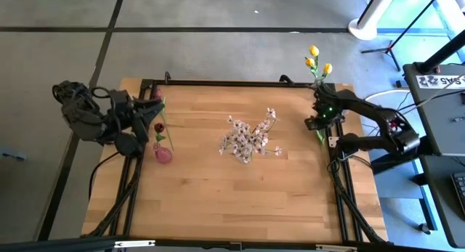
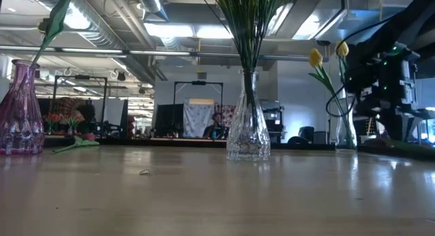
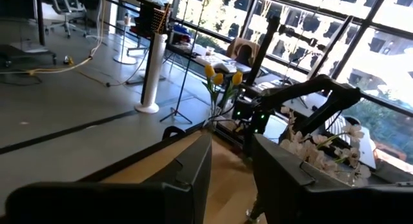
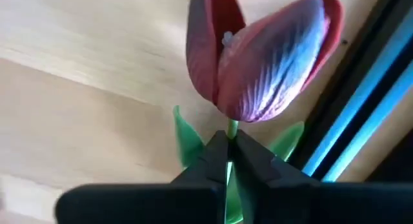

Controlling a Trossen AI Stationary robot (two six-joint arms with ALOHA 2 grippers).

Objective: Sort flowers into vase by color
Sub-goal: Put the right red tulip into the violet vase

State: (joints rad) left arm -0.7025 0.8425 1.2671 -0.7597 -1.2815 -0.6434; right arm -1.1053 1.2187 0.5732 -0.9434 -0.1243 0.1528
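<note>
Across the scene, a pale wooden desk (image 1: 218,194) with a black metal frame is carrying everything. At its left edge the dark left arm is waiting, its left end effector (image 1: 145,121) holding its fingers (image 3: 187,179) spread apart with nothing between them. At the right edge the dark right arm is reaching over the desk, and the right end effector (image 4: 229,150) is pinching the thin green stem of a dark red-purple tulip (image 4: 258,56), its fingers pressed together just below the bloom, which is hanging close above the wood beside the desk's black frame.

Near the middle of the desk a spray of tiny pale pink-white blossoms (image 1: 251,136) is standing in a clear ribbed glass vase (image 2: 248,130), their green stems fanning upward in the low view. At the far right corner three yellow tulips (image 1: 316,62) are leaning out of a second clear vase (image 2: 344,137), just beside the right arm. At the left, a small pink-purple glass vase (image 1: 163,155) is holding another dark red tulip (image 1: 159,127) on a green stem, close to the left end effector.
</note>
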